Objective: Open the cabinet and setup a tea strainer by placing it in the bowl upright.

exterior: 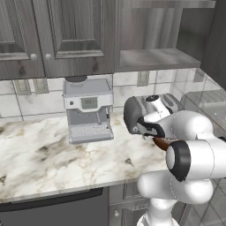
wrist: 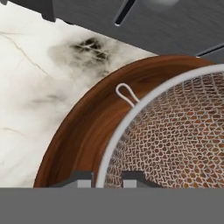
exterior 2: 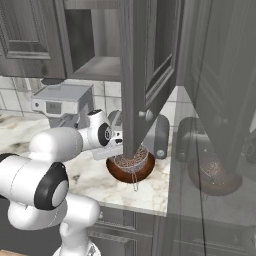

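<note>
Tea strainer (wrist: 175, 131) sits in the bowl (wrist: 83, 131), rim between gripper (wrist: 106, 180) fingertips.

text: none legible | coffee machine (exterior: 87, 115) display: blank grey panel, no characters readable

Open cabinet (exterior 2: 150, 65) door hangs over bowl (exterior 2: 131, 170), edge dropping at bowl's 12 o'clock, blocking straight descent from above. Toaster (exterior 2: 161, 136) crowds bowl's 1 o'clock; coffee machine (exterior: 87, 110) stands at 10 o'clock, well apart. Marble counter (exterior: 39, 154) lies bare toward 9 o'clock, widest passage. Tea strainer (wrist: 175, 131) occupies bowl, end effector (wrist: 107, 180) fingers straddling its rim.
</note>
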{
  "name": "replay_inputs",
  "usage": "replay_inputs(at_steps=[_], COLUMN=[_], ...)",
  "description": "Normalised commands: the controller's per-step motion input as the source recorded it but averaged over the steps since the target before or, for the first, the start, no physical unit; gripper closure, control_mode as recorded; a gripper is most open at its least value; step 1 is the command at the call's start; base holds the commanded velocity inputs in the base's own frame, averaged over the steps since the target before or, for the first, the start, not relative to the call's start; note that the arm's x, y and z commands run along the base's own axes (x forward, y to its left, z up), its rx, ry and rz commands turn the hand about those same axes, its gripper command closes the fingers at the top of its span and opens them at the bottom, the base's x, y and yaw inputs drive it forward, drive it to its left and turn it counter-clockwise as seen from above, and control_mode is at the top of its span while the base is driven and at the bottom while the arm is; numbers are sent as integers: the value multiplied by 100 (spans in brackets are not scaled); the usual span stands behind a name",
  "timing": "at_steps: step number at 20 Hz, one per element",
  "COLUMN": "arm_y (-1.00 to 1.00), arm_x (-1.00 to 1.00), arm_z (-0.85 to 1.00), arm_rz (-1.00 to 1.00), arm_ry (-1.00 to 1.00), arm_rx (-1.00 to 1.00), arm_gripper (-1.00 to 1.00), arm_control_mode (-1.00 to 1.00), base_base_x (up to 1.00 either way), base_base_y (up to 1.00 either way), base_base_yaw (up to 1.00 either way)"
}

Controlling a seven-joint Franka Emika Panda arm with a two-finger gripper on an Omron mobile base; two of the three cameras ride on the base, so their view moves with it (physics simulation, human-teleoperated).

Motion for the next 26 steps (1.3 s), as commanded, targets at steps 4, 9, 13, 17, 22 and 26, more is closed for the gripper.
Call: replay_inputs(at_steps=[4,9,13,17,22,26], arm_y=[0,0,0,0,0,0], arm_x=[0,0,-1,-2,0,0], arm_z=[0,0,0,0,3,20], arm_rz=[0,0,0,0,0,0], arm_ry=[0,0,0,0,0,0], arm_rx=[0,0,0,0,0,5], arm_gripper=[-100,-100,-100,-100,-100,-100], arm_control_mode=[-100,-100,-100,-100,-100,-100], base_base_x=[0,0,0,0,0,0], base_base_y=[0,0,0,0,0,0], base_base_yaw=[0,0,0,0,0,0])
